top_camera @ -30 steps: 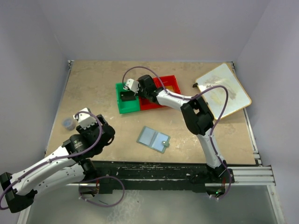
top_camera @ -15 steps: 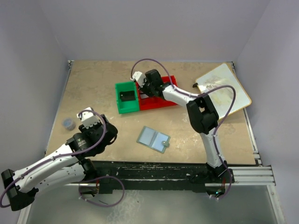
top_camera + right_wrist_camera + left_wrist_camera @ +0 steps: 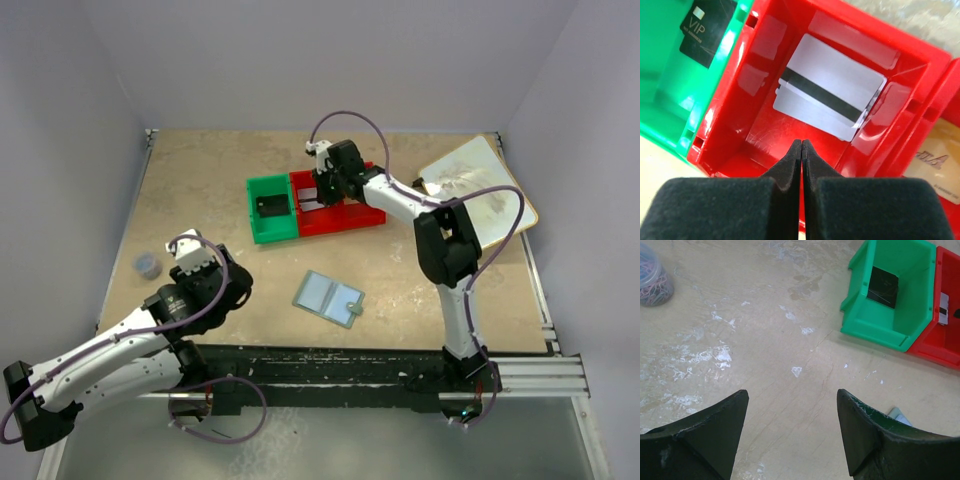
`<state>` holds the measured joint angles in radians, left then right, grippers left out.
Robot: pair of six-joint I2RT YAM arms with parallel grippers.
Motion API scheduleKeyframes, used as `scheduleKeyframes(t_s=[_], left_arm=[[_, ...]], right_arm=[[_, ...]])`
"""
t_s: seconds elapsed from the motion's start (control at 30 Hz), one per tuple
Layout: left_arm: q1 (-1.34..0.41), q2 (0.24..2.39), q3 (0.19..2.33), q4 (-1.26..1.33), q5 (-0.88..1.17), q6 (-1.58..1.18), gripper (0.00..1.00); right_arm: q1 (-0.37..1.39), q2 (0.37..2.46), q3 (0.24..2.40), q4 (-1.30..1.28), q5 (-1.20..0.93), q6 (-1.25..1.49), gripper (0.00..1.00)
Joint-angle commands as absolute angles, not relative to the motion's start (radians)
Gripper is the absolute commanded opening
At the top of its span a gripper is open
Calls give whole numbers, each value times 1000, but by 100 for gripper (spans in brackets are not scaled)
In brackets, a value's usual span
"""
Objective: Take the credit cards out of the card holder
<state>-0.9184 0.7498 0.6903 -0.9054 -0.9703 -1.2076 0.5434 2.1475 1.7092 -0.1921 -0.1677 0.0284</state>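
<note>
Red bin (image 3: 730, 140): is holding a grey card (image 3: 840, 80) with a black stripe. The right gripper (image 3: 801, 145) is hovering over it, pads pressed together, pinching nothing.
Green bin (image 3: 875, 322), touching the red one: is holding a black card (image 3: 883, 286).
Holder (image 3: 328, 297): is lying open on the table (image 3: 200, 180), well apart from both bins, between the arms.
Left gripper (image 3: 792, 400): is hanging spread over the tabletop, empty.
Jar (image 3: 652, 275) of coloured loops: is sitting near the left edge.
Cream board (image 3: 480, 195): is lying far right.

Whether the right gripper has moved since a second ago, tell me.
Yes: the right gripper shifted right, from over the green bin to over the red bin.
</note>
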Motion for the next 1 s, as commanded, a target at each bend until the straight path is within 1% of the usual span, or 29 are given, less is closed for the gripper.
scheduleKeyframes(t_s=[0.0, 0.27, 0.6, 0.87, 0.97], left_arm=[[-915, 750, 712, -884, -982, -1186, 69], [-915, 771, 710, -873, -975, -1177, 69], [-915, 769, 711, -871, -972, -1172, 69], [-916, 761, 705, -874, -973, -1175, 69], [-916, 761, 703, -874, -973, -1177, 69]], right_arm=[[562, 2155, 1730, -226, -130, 101, 0], [603, 2207, 1778, -290, -32, 79, 0], [606, 2297, 1863, -303, 11, 96, 0], [607, 2380, 1940, -288, 75, 150, 4], [608, 2392, 1967, -273, 86, 160, 7]])
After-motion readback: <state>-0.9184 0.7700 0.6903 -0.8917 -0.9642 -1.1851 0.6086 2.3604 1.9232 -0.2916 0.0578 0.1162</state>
